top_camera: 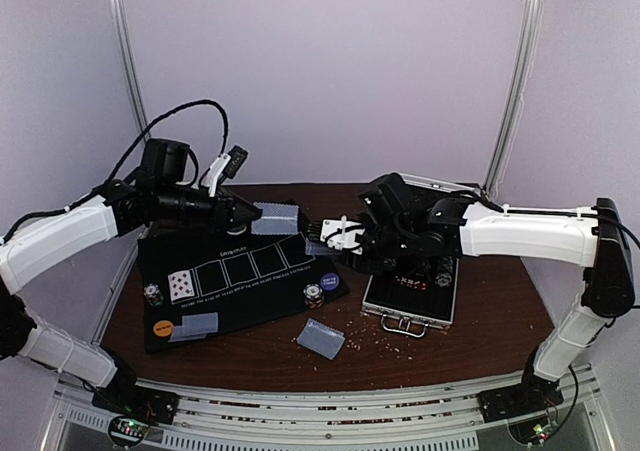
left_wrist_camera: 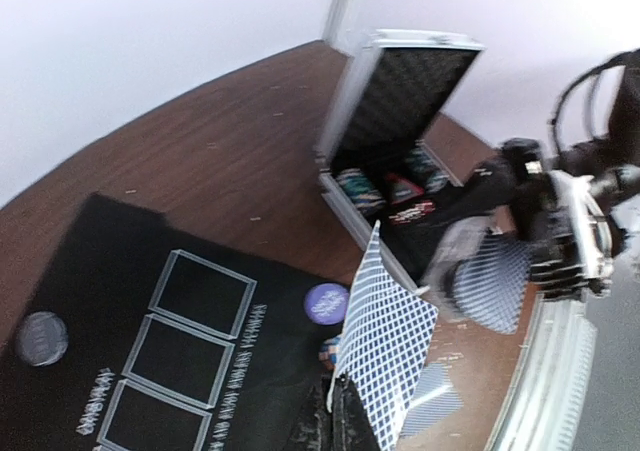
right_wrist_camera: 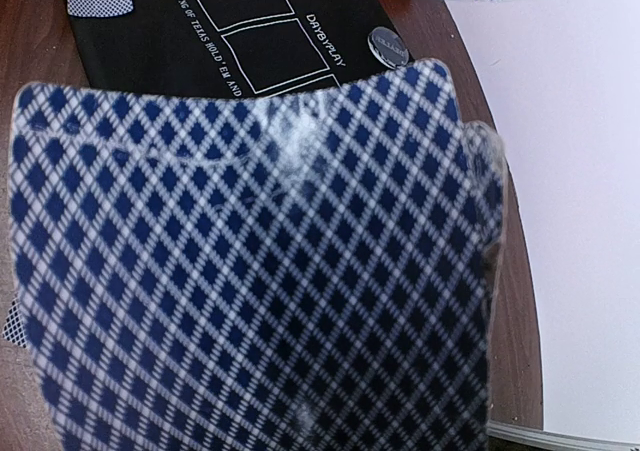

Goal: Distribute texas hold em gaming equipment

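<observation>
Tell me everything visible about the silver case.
The silver case is a metal-looking box, lying open on the brown table just right of the black mat. Its lid stands raised, lined with black dimpled foam. Rows of poker chips sit in the black interior. A handle faces the near edge.

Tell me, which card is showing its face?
The card in the black mat's leftmost box: it alone lies face up, white; the rest show blue patterned backs.
</observation>
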Robot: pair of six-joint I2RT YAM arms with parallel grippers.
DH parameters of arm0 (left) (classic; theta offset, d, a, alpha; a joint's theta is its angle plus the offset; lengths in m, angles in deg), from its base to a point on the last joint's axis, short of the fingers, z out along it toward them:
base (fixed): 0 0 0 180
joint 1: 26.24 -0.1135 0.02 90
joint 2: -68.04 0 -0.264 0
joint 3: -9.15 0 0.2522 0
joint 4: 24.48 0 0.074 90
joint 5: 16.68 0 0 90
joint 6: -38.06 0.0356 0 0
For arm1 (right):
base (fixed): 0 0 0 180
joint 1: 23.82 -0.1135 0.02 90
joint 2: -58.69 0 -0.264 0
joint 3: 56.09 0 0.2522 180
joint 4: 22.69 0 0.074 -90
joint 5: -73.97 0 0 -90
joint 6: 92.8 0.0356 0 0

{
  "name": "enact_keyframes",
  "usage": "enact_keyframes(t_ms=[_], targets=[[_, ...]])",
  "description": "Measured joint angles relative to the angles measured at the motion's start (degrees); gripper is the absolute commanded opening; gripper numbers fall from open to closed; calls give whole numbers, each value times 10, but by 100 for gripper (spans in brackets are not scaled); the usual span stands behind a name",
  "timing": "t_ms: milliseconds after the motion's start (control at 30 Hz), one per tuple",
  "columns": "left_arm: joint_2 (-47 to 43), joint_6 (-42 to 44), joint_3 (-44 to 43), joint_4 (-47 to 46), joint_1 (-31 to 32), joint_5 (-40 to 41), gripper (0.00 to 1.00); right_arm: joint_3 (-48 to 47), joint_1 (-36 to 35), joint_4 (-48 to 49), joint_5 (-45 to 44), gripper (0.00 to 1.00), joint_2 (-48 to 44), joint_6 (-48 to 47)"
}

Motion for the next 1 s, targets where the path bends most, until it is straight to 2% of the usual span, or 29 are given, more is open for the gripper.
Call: enact_keyframes(t_ms=[133,267,400,500,600,733,1000], targets=[[1,72,-31,64,-10,175,0,0,0,0,0,42,0,0],[36,152,-30,103,-9,416,0,0,0,0,0,42,0,0],[115,221,0,102,-5,616,0,1,0,0,0,42,0,0],[160,276,34,73,4,717,0,1,0,0,0,42,0,0],[194,333,66,26,20,779,0,1,0,0,0,42,0,0],[240,379,97,-24,50,816,0,1,0,-1,0,42,0,1],[283,378,120,-21,105,779,0,1,0,-1,0,42,0,3]])
